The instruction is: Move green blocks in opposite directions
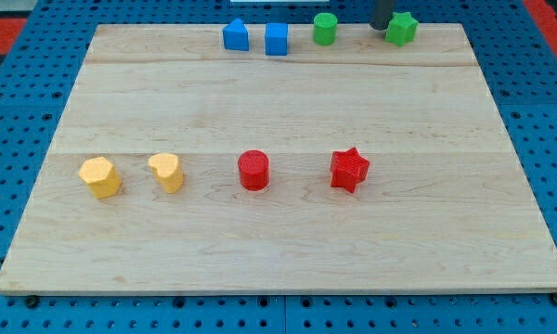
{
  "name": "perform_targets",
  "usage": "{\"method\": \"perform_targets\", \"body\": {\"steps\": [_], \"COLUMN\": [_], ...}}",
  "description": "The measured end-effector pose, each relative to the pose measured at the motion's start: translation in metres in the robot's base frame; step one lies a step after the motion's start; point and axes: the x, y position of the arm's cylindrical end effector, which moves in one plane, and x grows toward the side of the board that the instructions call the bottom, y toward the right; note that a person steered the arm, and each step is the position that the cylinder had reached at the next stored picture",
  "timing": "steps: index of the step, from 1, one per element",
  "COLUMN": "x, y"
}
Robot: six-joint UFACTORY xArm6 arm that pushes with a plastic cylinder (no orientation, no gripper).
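A green cylinder stands at the view's top edge of the wooden board, right of centre. A green star-shaped block stands further to the view's right along the same edge. My tip is between the two green blocks, touching the left side of the green star and well apart from the green cylinder. Only the rod's lowest part shows at the view's top.
Two blue blocks, one peaked and one cube, stand left of the green cylinder. Across the board's middle are a yellow hexagon, a yellow heart, a red cylinder and a red star.
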Motion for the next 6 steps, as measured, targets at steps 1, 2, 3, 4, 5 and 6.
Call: {"method": "perform_targets", "body": {"steps": [1, 2, 3, 4, 5, 6], "x": [0.0, 0.0, 0.0, 0.013, 0.038, 0.052], "y": [-0.02, -0.035, -0.069, -0.099, -0.102, -0.112]}}
